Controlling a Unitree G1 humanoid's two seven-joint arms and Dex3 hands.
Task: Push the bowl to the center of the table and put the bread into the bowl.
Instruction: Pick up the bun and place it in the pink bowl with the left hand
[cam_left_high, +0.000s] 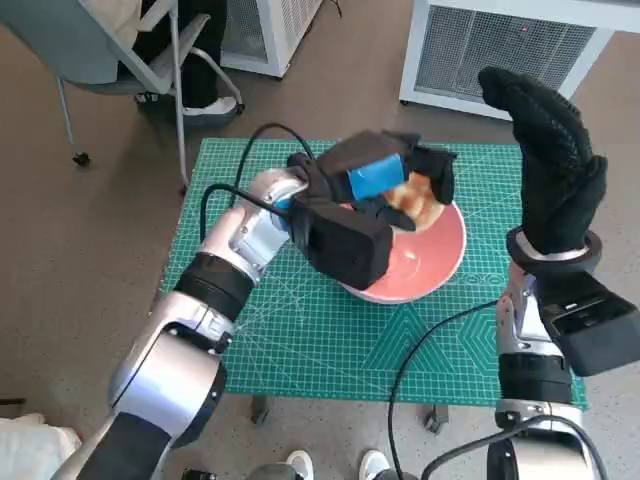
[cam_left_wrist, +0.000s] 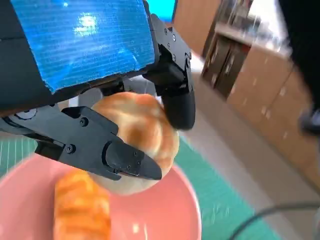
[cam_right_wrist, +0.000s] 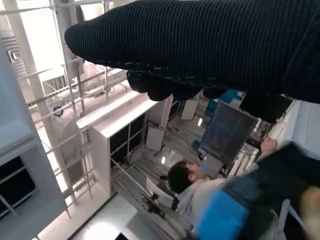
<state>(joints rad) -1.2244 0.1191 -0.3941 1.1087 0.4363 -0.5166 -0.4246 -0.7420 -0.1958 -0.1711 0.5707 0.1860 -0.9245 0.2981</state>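
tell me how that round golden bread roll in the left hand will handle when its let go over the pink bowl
The round golden bread roll looks soft and light, so the left hand fingers probably dent it slightly. Being rounded, it may roll in the shallow pink bowl, though the orange-brown pastry already there could stop it.

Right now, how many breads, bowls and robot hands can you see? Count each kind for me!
Breads: 2, a round bread held by the left hand, and a long bread lying in the bowl.
Bowls: 1, the pink bowl.
Robot hands: 2, left and the gloved right hand, which is raised and holds nothing.
Total: 5
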